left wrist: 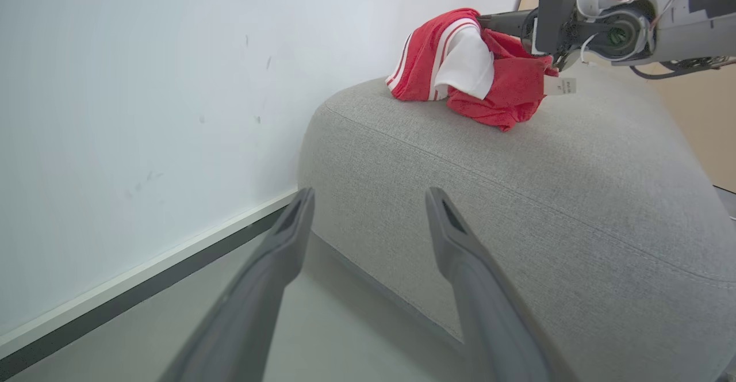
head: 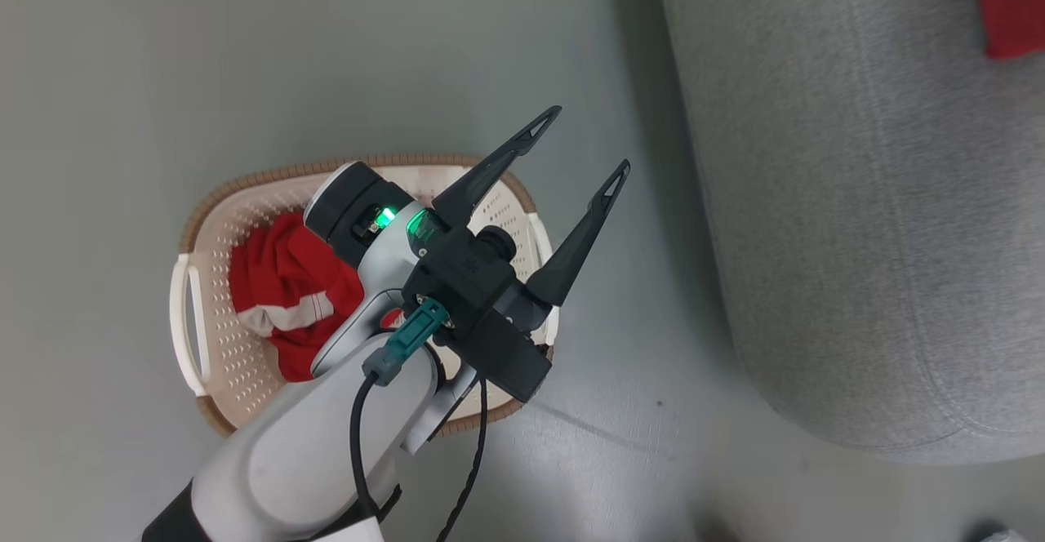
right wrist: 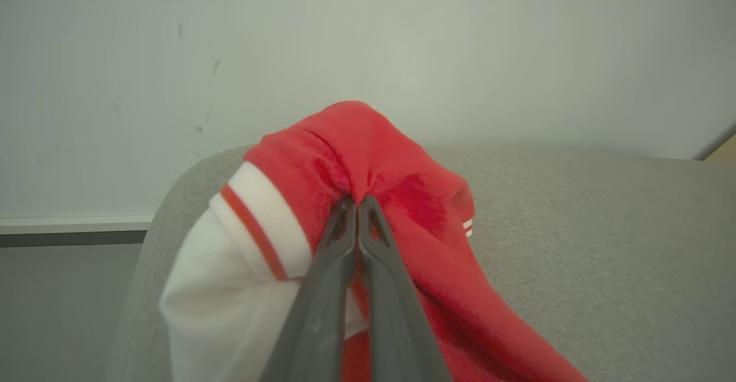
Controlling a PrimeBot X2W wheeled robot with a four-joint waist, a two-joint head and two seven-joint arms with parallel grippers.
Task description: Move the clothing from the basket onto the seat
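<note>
Grey floor (head: 326,52): basket (head: 243,369) holds one red garment (head: 282,289)

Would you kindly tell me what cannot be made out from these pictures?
Head view: the left gripper and its arm cover part of the basket garment and the right side of the basket.
Head view: the seat garment is cut off at the top right corner.
Left wrist view: print on the tag is too small to read.
Right wrist view: the right gripper, shut on the seat garment, hides the pinched fold.
</note>
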